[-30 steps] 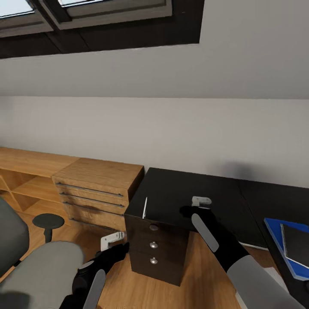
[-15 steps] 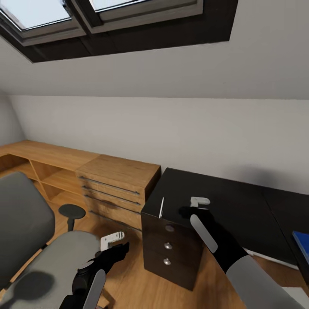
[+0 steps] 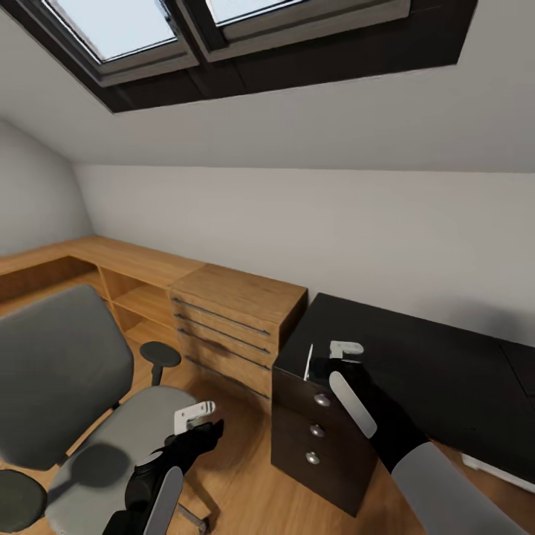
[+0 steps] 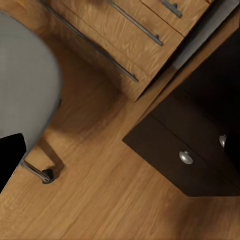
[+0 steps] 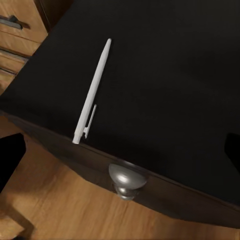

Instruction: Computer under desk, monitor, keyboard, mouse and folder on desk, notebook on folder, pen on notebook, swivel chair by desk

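The white pen (image 3: 307, 362) lies on the near left corner of the black desk (image 3: 416, 364), just above its drawer unit (image 3: 319, 431). My right gripper (image 3: 346, 349) hovers open right beside the pen, a little to its right. In the right wrist view the pen (image 5: 92, 95) runs slantwise on the desk top (image 5: 165, 75), close to the edge. The grey swivel chair (image 3: 59, 371) stands at the left on the wooden floor. My left gripper (image 3: 196, 416) is open and empty above the chair's seat edge (image 4: 25, 85).
A light wooden dresser (image 3: 238, 312) with long drawer handles stands against the wall between chair and desk, continuing into low open shelves (image 3: 126, 290) to the left. Skylight windows (image 3: 223, 30) sit in the sloped ceiling. Wooden floor (image 4: 100, 200) lies between chair and drawer unit.
The whole view has swung left, so the camera moved. The blue folder with the notebook slid out at the right edge and more of the chair came in. Both arms keep their pose.
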Tool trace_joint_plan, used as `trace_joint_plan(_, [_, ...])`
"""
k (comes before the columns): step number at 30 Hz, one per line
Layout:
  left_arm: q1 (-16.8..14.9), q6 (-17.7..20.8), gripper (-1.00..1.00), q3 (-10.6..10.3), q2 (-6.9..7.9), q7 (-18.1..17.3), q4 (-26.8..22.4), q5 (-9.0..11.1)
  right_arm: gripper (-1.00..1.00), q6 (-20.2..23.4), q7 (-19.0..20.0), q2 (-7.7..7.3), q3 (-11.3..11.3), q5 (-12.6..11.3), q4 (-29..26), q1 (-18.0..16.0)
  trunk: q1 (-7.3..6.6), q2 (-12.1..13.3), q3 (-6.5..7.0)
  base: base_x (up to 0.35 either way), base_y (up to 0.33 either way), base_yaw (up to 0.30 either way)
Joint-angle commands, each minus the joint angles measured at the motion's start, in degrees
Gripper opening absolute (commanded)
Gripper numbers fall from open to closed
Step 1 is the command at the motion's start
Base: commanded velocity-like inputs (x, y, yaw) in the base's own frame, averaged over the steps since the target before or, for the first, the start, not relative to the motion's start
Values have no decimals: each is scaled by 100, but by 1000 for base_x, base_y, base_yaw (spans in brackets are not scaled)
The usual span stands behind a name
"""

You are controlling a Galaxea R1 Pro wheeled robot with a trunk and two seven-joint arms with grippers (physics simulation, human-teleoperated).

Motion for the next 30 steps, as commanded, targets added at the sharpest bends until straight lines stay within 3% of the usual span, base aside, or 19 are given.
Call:
trace_joint_plan(1, [-5, 15, 100, -6, 0, 54, -5, 59, 100, 8, -58, -9, 21, -56, -10, -5, 0, -4, -7, 0, 0, 271])
trace_joint_plan(10, [-5, 16, 100, -6, 1, 54, -5, 59, 100, 3, -58, -12, 20, -33, -4, -5, 0, -4, -7, 0, 0, 253])
trace_joint_plan(21, [-5, 14, 100, -3, 3, 54, 3, 60, 100, -115, -28, -18, 16, 127, 83, -5, 0, -4, -7, 0, 0, 42])
trace_joint_plan(30, [-5, 13, 100, -3, 3, 54, 5, 60, 100, -557, -16, -11, 128, 559, 510, -5, 0, -4, -7, 0, 0, 2])
